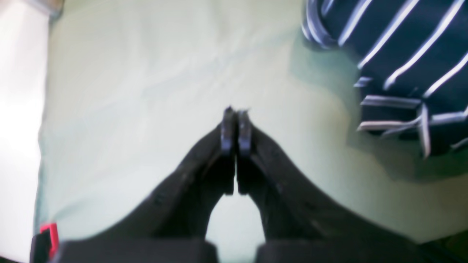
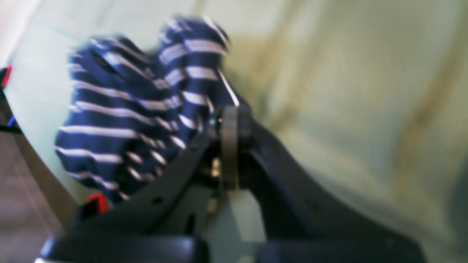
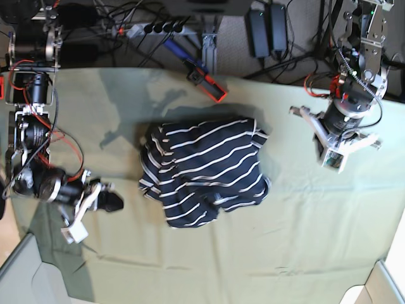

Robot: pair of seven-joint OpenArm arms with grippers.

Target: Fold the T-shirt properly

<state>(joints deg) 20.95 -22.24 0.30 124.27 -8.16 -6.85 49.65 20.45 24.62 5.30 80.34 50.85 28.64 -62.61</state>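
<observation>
The T-shirt [image 3: 202,168], dark navy with thin white stripes, lies crumpled in a heap on the middle of the table. In the right wrist view the T-shirt [image 2: 124,109] shows up blurred behind my right gripper [image 2: 230,113], whose fingers are pressed together with nothing between them. The base view shows that right gripper [image 3: 112,201] a short way left of the shirt and apart from it. My left gripper [image 1: 236,113] is shut and empty over bare cloth, with the T-shirt [image 1: 402,54] off at the upper right. Its arm [image 3: 345,120] stands right of the shirt.
A pale green cloth [image 3: 285,240] covers the table. A red and black tool [image 3: 205,79] lies just behind the shirt at the cloth's far edge. Beyond it are a power strip [image 3: 152,26] and cables. The cloth ends at the front corners.
</observation>
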